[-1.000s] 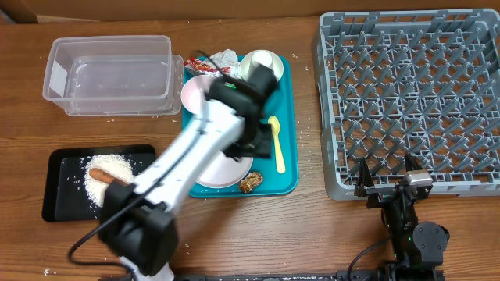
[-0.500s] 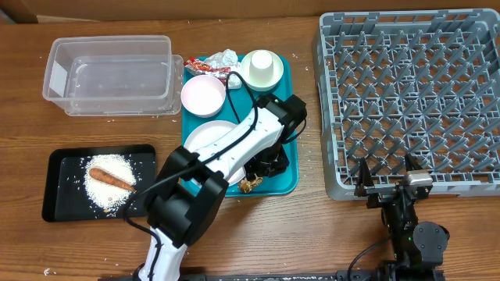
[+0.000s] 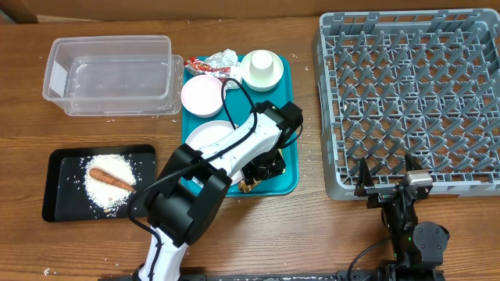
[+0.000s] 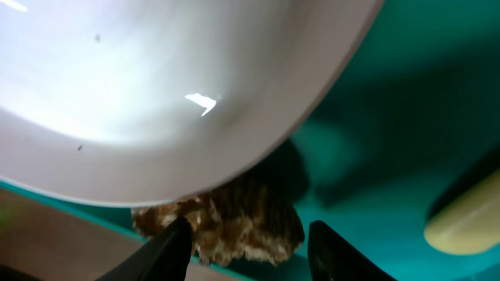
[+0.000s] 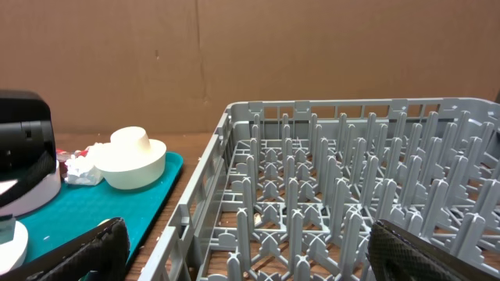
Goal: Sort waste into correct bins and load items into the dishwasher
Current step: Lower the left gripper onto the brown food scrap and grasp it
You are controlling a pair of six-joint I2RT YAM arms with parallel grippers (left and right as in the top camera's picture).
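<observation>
My left gripper [image 4: 250, 251] is open, its two fingertips on either side of the small brown food chunk [image 4: 226, 226]. The chunk lies at the front edge of the teal tray, half under the rim of the large pale plate [image 4: 156, 86]. From overhead the left gripper [image 3: 260, 169] is low over the chunk [image 3: 248, 186], beside the plate [image 3: 209, 137]. The tip of the pale yellow spoon [image 4: 462, 222] shows on the right. The black tray [image 3: 66, 168] holds rice [image 3: 105, 193] and the orange stick [image 3: 110, 179]. My right gripper [image 5: 250, 261] is open and empty at the grey dish rack [image 3: 414, 101].
The clear tub [image 3: 109, 72] stands at the back left. On the teal tray [image 3: 291, 133] are a pinkish bowl [image 3: 203, 95], an upturned white cup [image 3: 262, 69], a crumpled napkin [image 3: 224, 58] and a red-and-white wrapper [image 3: 194, 67].
My left arm swung from over the spoon to the tray's front edge and settled low over the brown chunk. The spoon is now hidden under the arm from overhead. The right arm has not moved.
</observation>
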